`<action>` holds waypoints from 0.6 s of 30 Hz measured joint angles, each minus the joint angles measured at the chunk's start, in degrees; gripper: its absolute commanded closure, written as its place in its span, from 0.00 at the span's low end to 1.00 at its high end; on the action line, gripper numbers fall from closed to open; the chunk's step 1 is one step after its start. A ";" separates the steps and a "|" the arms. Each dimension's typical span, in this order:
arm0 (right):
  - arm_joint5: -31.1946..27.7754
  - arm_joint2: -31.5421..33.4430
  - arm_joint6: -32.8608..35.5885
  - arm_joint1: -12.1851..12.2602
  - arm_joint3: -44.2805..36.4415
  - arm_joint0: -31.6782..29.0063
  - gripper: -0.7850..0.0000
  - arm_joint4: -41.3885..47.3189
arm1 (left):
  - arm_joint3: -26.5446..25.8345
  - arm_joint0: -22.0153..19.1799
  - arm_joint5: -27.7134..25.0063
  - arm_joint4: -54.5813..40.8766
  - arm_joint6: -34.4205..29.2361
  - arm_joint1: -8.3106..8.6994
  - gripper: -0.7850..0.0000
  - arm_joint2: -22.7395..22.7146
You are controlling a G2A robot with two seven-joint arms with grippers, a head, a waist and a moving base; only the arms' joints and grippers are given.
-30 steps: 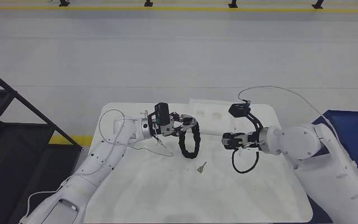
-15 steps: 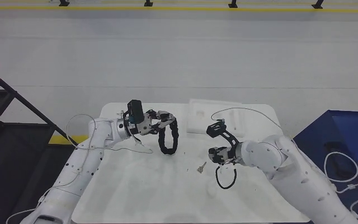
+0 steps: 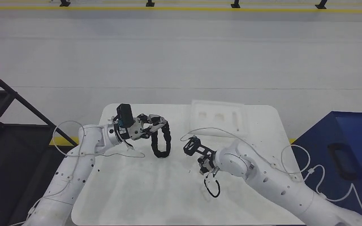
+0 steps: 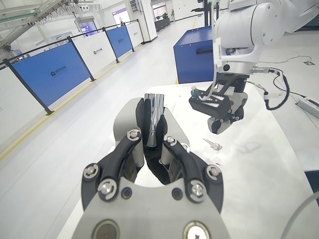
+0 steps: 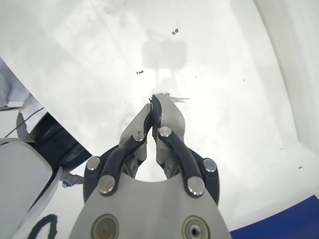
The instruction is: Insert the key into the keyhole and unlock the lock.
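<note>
My left gripper (image 4: pixel 152 125) is shut on the lock (image 4: pixel 155 105), a chrome cylinder with a black cable loop (image 3: pixel 160 141), held above the left part of the white table (image 3: pixel 141 198). The small silver key (image 4: pixel 213 145) lies flat on the table near the middle. My right gripper (image 5: pixel 152 101) is shut, its tips just over the key; only the key's blade (image 5: pixel 180 99) pokes out past one fingertip. From the left wrist view the right gripper (image 4: pixel 218 130) hangs slightly above the key, not holding it. In the top view the right gripper (image 3: pixel 202 165) covers the key.
A white foam tray (image 3: pixel 219 117) sits at the table's back edge. A blue cabinet (image 3: pixel 334 141) stands off the right side, a black frame (image 3: pixel 22 107) off the left. A black cable loop (image 3: pixel 214 189) hangs from the right wrist.
The right arm swung left across the table and came down over the key. The left arm pulled back to the left with the lock still held.
</note>
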 measured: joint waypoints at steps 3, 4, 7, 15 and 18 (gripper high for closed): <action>-0.10 -0.82 0.05 -0.42 0.62 0.49 1.00 -0.49 | -0.44 0.13 0.00 -0.48 -0.18 0.19 1.00 0.29; -0.09 -0.76 0.05 -0.39 0.59 0.46 1.00 -0.45 | -0.45 0.13 0.00 -0.48 -0.18 0.19 1.00 0.30; -0.08 -0.70 0.05 -0.37 0.55 0.42 1.00 -0.41 | -0.42 0.12 0.00 -0.47 -0.18 0.19 1.00 0.29; -0.08 -0.50 -0.43 -0.35 0.65 0.16 1.00 -0.35 | -0.42 0.12 0.00 -0.46 -0.17 0.18 1.00 0.28; -1.13 0.29 -1.11 -0.16 1.18 -0.43 1.00 -0.97 | -0.42 0.12 0.00 -0.46 -0.17 0.18 1.00 0.28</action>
